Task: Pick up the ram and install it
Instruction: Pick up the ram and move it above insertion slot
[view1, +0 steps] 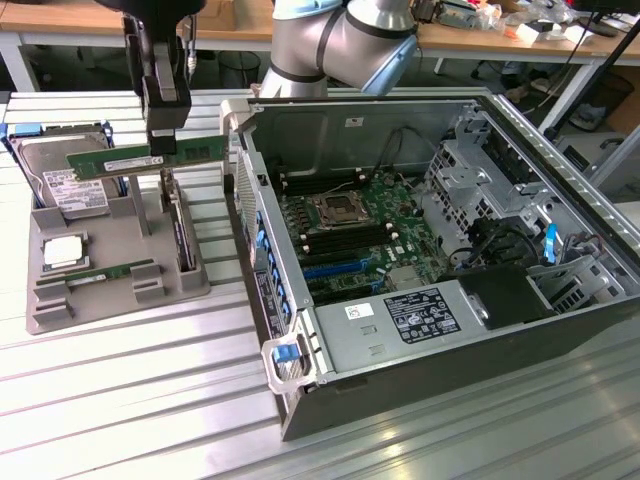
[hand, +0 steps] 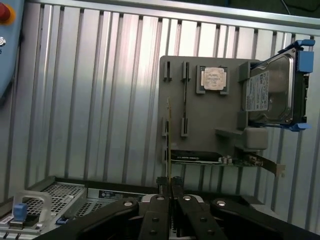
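My end effector (view1: 160, 148) (hand: 170, 194) is closed almost all the way, its two fingers pinching the ram (view1: 110, 159) (hand: 169, 130) near the middle of its length. The green stick sits level and on its long edge, with a white label facing the exterior camera. It hangs in the air above the grey parts holder (view1: 110, 300) (hand: 215, 115), clear of it. One end of the stick reaches close to the upper corner of the open computer case (view1: 450, 330).

Directly below the stick, the expansion card (view1: 183, 235) (hand: 200, 158) stands on edge in the holder. A second ram stick (view1: 105, 272) lies in a slot along the near side of the holder. The square silver processor chip (view1: 62, 250) (hand: 212, 78) sits in its own pocket beside that. The hard drive (view1: 65, 180) (hand: 267, 90), in blue rails, leans at the holder's far end.

On the exterior view's right of the holder, the case lies on its side with the panel off, showing the motherboard (view1: 350, 230) with its dark memory slots either side of the processor socket. The holder and the case both rest on the ribbed aluminium desk (view1: 150, 400). My arm (view1: 340, 40) reaches in from behind the case
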